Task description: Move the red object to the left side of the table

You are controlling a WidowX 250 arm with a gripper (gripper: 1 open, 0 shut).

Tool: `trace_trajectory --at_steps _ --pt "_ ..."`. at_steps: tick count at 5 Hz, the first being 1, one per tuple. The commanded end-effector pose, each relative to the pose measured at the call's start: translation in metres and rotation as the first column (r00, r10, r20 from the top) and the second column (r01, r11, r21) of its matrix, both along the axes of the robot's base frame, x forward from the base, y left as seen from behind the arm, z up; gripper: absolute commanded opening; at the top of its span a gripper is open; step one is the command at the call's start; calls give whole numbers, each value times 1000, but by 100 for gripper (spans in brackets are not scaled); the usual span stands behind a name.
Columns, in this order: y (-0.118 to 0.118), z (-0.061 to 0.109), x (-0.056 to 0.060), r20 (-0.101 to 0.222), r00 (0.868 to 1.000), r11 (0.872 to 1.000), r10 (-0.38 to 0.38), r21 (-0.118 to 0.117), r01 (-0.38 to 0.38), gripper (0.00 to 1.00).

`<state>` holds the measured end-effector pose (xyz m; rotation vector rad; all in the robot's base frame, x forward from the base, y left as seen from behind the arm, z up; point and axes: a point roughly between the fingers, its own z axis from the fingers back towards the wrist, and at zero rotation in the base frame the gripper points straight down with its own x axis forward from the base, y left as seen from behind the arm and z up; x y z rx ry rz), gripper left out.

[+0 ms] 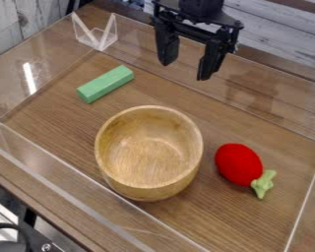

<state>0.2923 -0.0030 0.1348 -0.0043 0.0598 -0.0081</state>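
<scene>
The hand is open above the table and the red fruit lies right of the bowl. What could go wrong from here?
1. The red object is rounded, so it may roll or slip when the hand closes on it.
2. The wooden bowl stands between it and the left side; a low carry could hit the bowl.
3. The green block lies on the left and may be bumped.

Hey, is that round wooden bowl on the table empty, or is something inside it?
Empty. The round wooden bowl shows only its bare inner bottom; the red toy fruit lies beside it on the table.
</scene>
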Motion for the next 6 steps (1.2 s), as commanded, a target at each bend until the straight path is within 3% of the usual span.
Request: trace_trajectory --at_steps 1,2,3,4,5,6 --pt "-9 -6 -4 -37 998 999 45 -2 -45 100" --pt "-26 -8 -12 -57 987 989 148 -3 -149 100" --pt "-49 -9 -32 -48 961 962 271 -4 -272 100" --pt "-76 -8 -50 -28 912 911 410 -34 -410 100" --pt "-98 -13 -58 -18 815 813 579 -62 -579 100" --pt "-113 -21 -63 -23 688 684 725 -95 -723 100"
